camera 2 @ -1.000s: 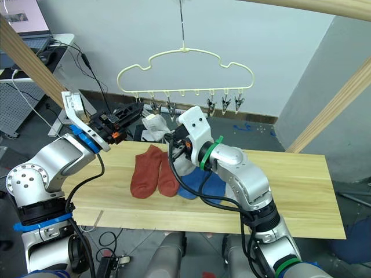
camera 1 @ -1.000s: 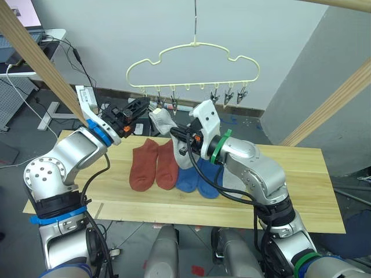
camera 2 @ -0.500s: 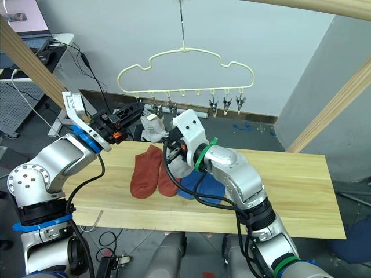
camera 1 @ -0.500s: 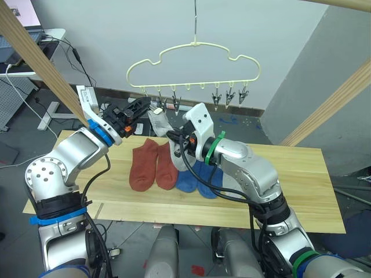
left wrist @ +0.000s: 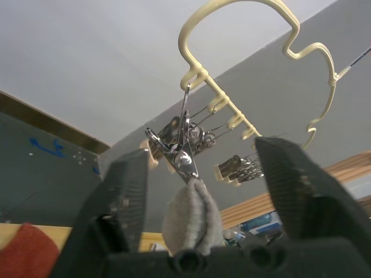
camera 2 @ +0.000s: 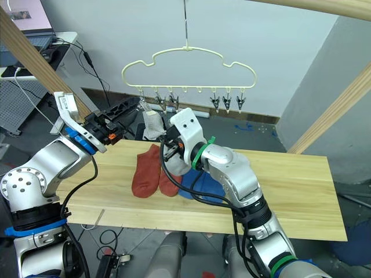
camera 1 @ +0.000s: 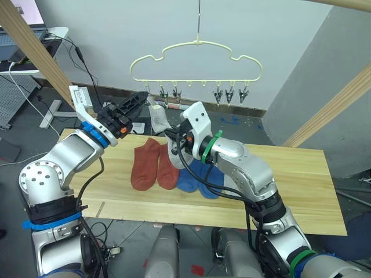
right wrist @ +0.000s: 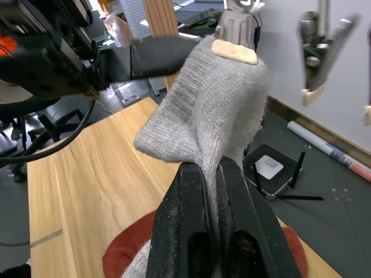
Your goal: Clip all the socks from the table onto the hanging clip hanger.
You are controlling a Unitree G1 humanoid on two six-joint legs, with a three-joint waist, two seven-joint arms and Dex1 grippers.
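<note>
The left gripper [left wrist: 200,191] has let go and spread wide around the small metal clip [left wrist: 184,155], which now bites the soft light grey sock [right wrist: 211,113] that the right gripper [right wrist: 211,174] still pinches at six o'clock beneath the pale yellow cloud-shaped clip hanger [camera 1: 196,58], so one sock looks hung.

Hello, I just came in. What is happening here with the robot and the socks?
The robot is hanging socks on the pale yellow clip hanger. A light grey sock now hangs from a clip near the hanger's left end, and the right gripper is shut on its lower part. The left gripper is open beside that clip. Two rust-red socks and two blue socks lie on the wooden table.
</note>
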